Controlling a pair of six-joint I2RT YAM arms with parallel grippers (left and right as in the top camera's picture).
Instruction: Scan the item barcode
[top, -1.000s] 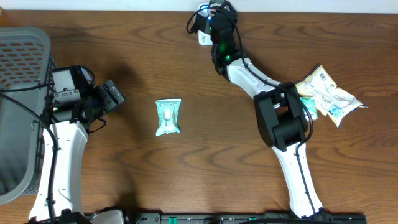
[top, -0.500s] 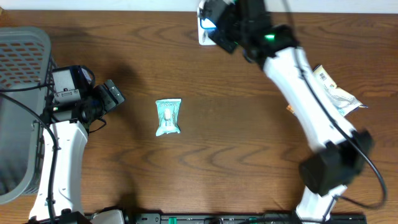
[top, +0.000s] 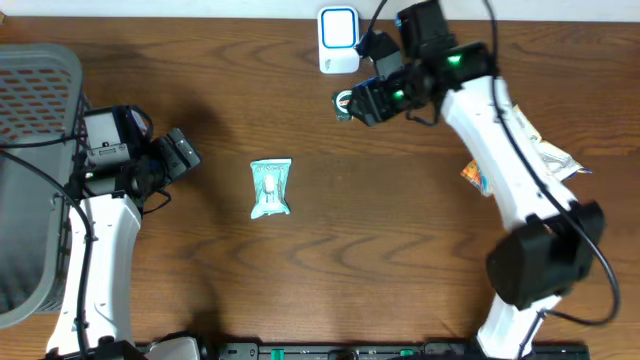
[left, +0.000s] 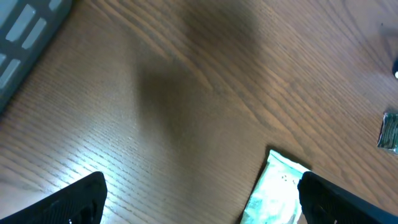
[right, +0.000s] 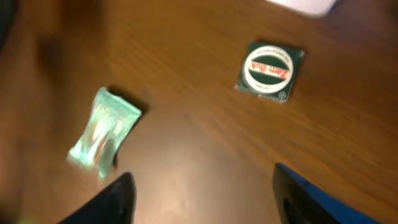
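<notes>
A small dark green square item (right: 270, 70) with a white round label lies flat on the table, just ahead of my right gripper (right: 208, 202). That gripper is open with nothing between its fingers. From overhead, the item (top: 344, 103) sits below the white and blue scanner (top: 338, 40), with the right gripper (top: 365, 100) just to its right. A pale green packet (top: 270, 187) lies mid-table. My left gripper (top: 185, 152) hovers left of it, open and empty; in its wrist view the packet (left: 273, 193) shows beside the right finger (left: 348, 202).
A grey basket (top: 35, 150) stands at the left edge. A pile of packets (top: 540, 155) and an orange one (top: 475, 177) lie at the right, under the right arm. The scanner stands at the table's far edge.
My right arm has swung away from the scanner and its jaws have widened. The small green item now lies on the table in front of them. The left arm has not moved.
</notes>
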